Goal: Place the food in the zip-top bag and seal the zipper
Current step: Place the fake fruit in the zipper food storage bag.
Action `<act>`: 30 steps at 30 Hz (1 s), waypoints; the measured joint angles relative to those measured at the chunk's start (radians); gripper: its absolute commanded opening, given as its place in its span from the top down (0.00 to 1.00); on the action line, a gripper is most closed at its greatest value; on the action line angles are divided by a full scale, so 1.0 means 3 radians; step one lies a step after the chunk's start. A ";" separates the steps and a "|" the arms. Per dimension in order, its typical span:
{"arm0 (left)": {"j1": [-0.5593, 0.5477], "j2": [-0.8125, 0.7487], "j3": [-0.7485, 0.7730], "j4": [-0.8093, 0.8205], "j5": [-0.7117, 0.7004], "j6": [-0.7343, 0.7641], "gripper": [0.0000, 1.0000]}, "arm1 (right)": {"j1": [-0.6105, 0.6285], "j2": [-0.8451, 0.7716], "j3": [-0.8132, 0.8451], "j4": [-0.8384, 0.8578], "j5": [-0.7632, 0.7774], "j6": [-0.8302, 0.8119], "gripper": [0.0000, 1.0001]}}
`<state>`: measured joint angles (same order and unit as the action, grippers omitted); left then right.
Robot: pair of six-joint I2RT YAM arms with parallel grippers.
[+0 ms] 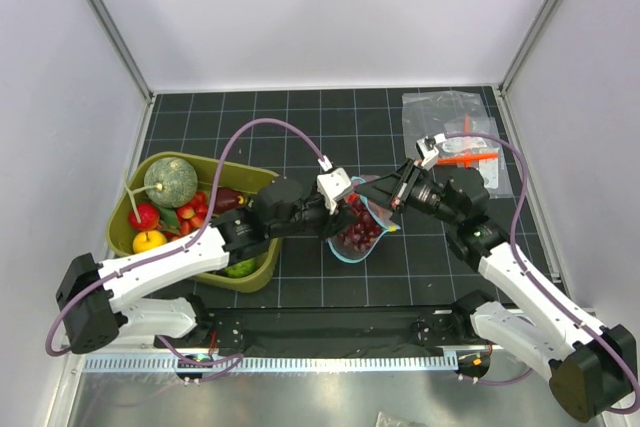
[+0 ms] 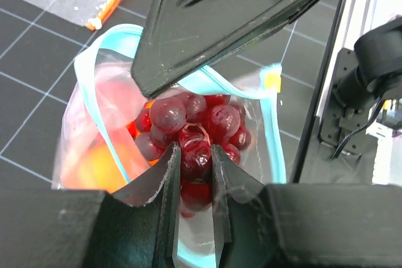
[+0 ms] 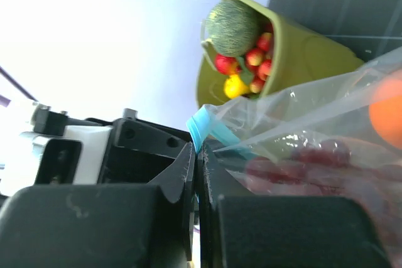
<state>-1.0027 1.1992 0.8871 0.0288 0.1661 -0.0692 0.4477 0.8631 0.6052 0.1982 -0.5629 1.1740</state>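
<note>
The left pincer (image 2: 193,150) has its two fingers closed on the bunch of dark red toy grapes (image 2: 217,120). The bunch hangs straight ahead of it, already within the open mouth of the clear crinkly zip-top bag (image 2: 116,98) on the black gridded tabletop (image 1: 300,127). An orange toy fruit (image 2: 94,167) lies inside the bag, off to that pincer's left. The right pincer (image 3: 197,152) is pinched tight on the light blue-teal zipper strip (image 3: 204,123), holding the mouth up from the opposite side. The strip loops right round the grapes, so I'd judge the left arm only needs to let go and back straight out. Beyond the right pincer lie clear plastic packets (image 1: 440,107) with printed labels, too small to read. I see no other writing.
</note>
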 measured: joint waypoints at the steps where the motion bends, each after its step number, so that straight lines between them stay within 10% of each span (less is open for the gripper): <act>1: 0.0000 0.0003 0.0018 0.0000 -0.0001 -0.0011 0.67 | 0.0000 0.0009 0.0000 0.0085 -0.0017 0.0070 0.99; 18: -0.0004 0.0884 0.0132 0.0093 -0.1013 -0.0277 0.61 | -0.0024 0.0390 -0.0273 0.0599 0.0071 0.0481 0.99; 30: -0.0004 0.0652 0.0019 0.0228 -0.1010 -0.0523 0.33 | -0.0023 0.0251 -0.0273 0.0539 0.0256 0.0425 0.99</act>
<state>-1.0039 1.3949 0.8928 0.0971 -0.1368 -0.2260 0.4408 0.9382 0.5232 0.3599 -0.4862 1.3014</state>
